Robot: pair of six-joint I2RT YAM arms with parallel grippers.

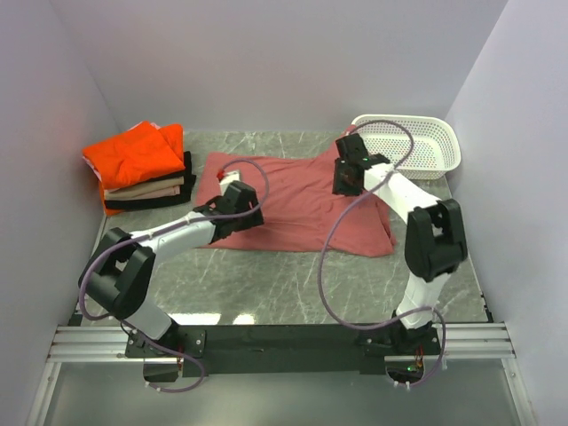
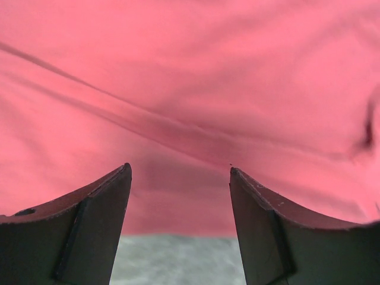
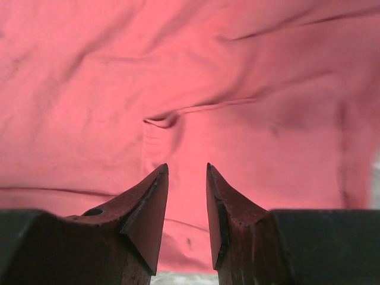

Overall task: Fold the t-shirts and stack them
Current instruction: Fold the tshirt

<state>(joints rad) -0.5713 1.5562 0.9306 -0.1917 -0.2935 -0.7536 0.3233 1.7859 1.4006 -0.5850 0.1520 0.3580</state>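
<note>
A dusty-red t-shirt lies partly folded across the middle of the marble table. At the back left sits a stack of folded t-shirts, bright orange on top, beige and black beneath. My left gripper hovers over the red shirt's front left part; in its wrist view the gripper stands open with only red cloth and table behind it. My right gripper hangs above the shirt's upper right part. Its gripper is open with a narrow gap and nothing between the fingers, red fabric below.
A white perforated basket stands at the back right corner, close to the right arm. White walls enclose the table on three sides. The black mounting rail runs along the near edge.
</note>
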